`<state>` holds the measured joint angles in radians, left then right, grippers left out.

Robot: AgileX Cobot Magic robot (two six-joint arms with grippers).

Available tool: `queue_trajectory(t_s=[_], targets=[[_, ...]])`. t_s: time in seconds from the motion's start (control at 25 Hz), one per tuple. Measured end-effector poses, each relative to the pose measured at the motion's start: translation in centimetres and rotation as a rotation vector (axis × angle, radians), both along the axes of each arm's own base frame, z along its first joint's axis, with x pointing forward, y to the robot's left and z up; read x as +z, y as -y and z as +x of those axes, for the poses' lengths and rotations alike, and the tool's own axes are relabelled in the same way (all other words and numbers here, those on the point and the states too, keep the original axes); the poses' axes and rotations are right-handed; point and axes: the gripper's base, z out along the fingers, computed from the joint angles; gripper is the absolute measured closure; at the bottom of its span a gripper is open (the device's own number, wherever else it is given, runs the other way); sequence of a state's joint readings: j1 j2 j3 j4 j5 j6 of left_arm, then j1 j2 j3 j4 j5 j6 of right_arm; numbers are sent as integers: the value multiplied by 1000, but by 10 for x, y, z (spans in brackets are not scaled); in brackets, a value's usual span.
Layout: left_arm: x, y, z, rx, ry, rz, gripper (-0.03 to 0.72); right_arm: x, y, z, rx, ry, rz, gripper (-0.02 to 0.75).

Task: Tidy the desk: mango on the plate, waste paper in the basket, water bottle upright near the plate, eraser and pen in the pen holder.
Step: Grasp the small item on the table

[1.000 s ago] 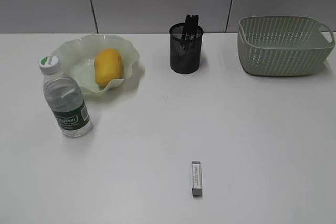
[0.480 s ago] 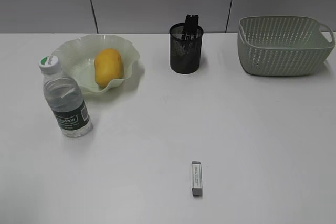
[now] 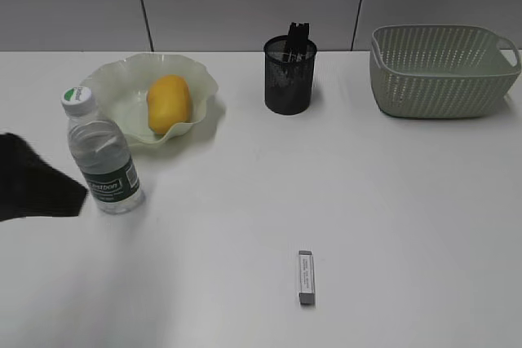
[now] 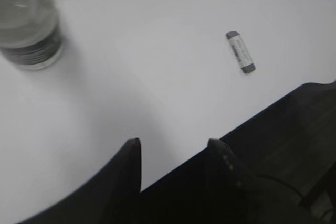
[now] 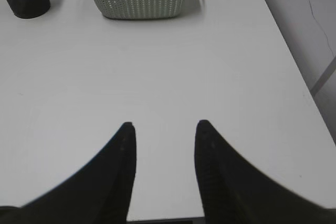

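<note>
The left arm (image 3: 37,189) has just come into the exterior view beside the bottle (image 3: 102,156). Both grippers, left gripper (image 4: 173,148) and right gripper (image 5: 163,129), stand apart and empty. Only the eraser (image 3: 306,277), alone on the near surface (image 3: 391,201), seems left, likely next for the holder (image 3: 289,75).

The white desk (image 3: 391,201) bears plate (image 3: 114,91), water bottle (image 3: 102,156), pen holder (image 3: 289,79), basket (image 3: 440,71), eraser (image 3: 306,277).
</note>
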<state>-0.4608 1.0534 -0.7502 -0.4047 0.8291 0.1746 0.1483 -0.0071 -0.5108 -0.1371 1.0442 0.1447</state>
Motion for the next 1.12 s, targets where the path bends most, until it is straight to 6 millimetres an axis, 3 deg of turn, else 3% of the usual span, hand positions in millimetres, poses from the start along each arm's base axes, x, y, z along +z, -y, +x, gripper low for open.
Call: queue_trajectory(t_s=[0.12, 0.36, 0.56, 0.64, 0.84, 1.12], targets=[[-10, 45, 8, -61, -42, 42, 383, 0, 0, 0, 0, 0, -1, 428], [-68, 146, 23, -65, -130, 269, 371, 0, 0, 0, -1, 0, -1, 428], [-97, 203, 50, -45, -174, 271, 148, 0, 0, 0, -1, 0, -1, 428], [-105, 221, 55, -6, -201, 236, 143, 0, 0, 0, -1, 0, -1, 428], [-125, 243, 69, 116, -247, 187, 223, 0, 0, 0, -1, 0, 0, 428], [-164, 239, 69, 199, -312, 307, 254, 0, 0, 0, -1, 0, 0, 428]])
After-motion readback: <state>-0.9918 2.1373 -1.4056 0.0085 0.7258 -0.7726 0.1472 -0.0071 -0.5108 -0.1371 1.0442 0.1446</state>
